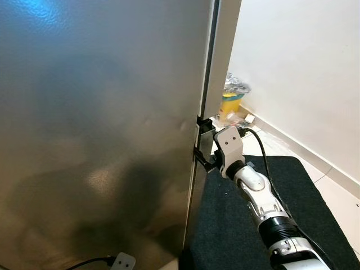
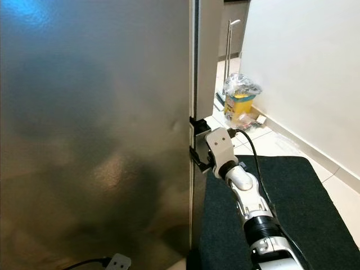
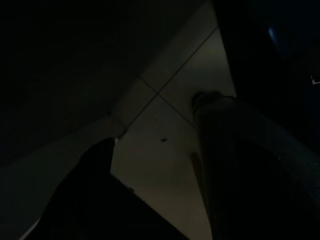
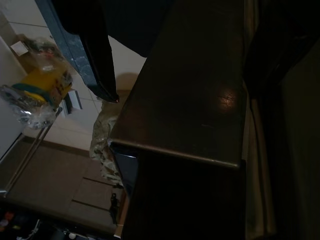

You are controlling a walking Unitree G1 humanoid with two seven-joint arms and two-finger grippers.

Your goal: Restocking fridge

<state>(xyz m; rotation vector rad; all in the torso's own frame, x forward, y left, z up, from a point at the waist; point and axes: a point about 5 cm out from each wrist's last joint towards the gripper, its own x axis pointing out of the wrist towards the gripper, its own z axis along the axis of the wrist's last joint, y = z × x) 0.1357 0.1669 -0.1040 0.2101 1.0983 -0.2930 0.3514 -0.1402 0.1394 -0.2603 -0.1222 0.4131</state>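
The tall brushed-steel fridge side point(image 1: 101, 129) fills the left of the scene, the door shut or nearly so. It looks heavy, stiff and slick — best taken at its edge, where the right gripper point(image 1: 203, 147) has its black fingers hooked around the door's rim. No brand shows on it; the far yellow packet in clear wrap point(image 2: 241, 102) is unreadable.
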